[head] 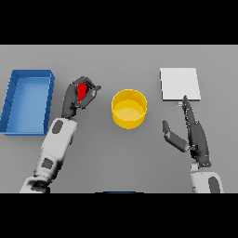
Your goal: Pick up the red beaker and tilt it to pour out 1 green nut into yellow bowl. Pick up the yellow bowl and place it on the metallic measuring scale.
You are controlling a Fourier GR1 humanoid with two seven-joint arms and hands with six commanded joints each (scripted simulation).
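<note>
two arms are seen over the grey counter (139,153), which is flat, matte and plain. largest of the things on it is a blue tray (13,100), rectangular with raised walls and an open top, set at the far left. a metallic measuring scale (179,83), shown as a pale, flat, square plate, is set at the right rear. between them, near the middle, a yellow bowl (129,109) is placed; it is round, smooth and straight-walled, and nothing can be made out inside it.

the left arm is extended from the lower left, its white and grey forearm angled up toward the space between tray and bowl. the left hand (72,98) is held just left of the bowl and apart from it, with the dark fingers (91,92) curled round the red beaker (81,91). only a small red part of the beaker is shown between the fingers and the thumb; its tilt cannot be told.

the right hand (195,135) is raised from the lower right, with fingers straight and pointed toward the scale's near edge, thumb spread to the left. nothing is held by it, and whether the fingertips touch the scale cannot be told.
</note>
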